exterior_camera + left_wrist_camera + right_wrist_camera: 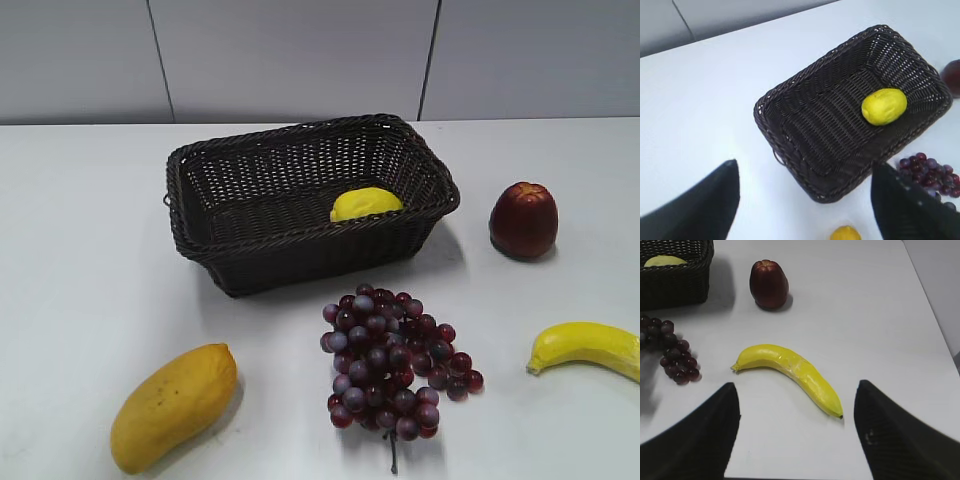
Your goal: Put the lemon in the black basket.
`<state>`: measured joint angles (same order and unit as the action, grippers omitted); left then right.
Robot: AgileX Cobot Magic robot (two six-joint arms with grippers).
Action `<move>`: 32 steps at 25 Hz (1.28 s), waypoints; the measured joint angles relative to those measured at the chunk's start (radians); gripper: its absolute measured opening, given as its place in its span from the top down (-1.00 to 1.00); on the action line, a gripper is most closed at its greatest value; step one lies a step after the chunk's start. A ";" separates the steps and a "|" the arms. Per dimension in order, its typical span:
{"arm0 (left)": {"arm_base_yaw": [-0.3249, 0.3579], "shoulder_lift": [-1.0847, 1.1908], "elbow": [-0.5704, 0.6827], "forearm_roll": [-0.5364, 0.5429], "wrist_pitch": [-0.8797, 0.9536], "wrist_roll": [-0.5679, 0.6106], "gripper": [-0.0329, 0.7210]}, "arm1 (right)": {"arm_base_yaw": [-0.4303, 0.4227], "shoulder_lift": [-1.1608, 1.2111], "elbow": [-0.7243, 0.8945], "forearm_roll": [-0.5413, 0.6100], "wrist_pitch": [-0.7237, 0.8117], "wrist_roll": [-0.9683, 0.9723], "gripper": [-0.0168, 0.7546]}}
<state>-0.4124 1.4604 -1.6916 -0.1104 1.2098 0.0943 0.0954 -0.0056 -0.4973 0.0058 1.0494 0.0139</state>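
Observation:
The lemon (365, 204) lies inside the black basket (300, 255), at its right end near the front wall. In the left wrist view the lemon (884, 106) rests on the basket floor (810, 125), nothing touching it. My left gripper (805, 187) is open and empty, high above the basket's near corner. My right gripper (796, 420) is open and empty above the table near the banana. The right wrist view catches the basket corner (675, 282) and the lemon's top (664, 260). Neither gripper shows in the exterior view.
A mango (173, 405) lies front left, a grape bunch (392, 365) in front of the basket, a dark red apple (523, 220) at right, a banana (590, 346) front right. The table's right edge (935, 325) is near the banana (790, 372).

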 joint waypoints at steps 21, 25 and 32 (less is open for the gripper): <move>0.000 -1.199 1.151 0.092 0.019 -0.057 -0.84 | 0.000 0.000 0.000 0.000 0.000 0.000 -0.56; 0.000 -1.286 1.170 0.090 -0.017 -0.058 -0.85 | 0.000 0.000 0.000 0.000 0.000 0.000 -0.56; 0.000 -1.283 1.208 0.089 -0.114 -0.058 -0.81 | 0.000 0.000 0.000 0.000 0.000 0.000 -0.56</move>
<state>-0.4124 0.1771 -0.4833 -0.0218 1.0961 0.0362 0.0954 -0.0056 -0.4973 0.0058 1.0491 0.0139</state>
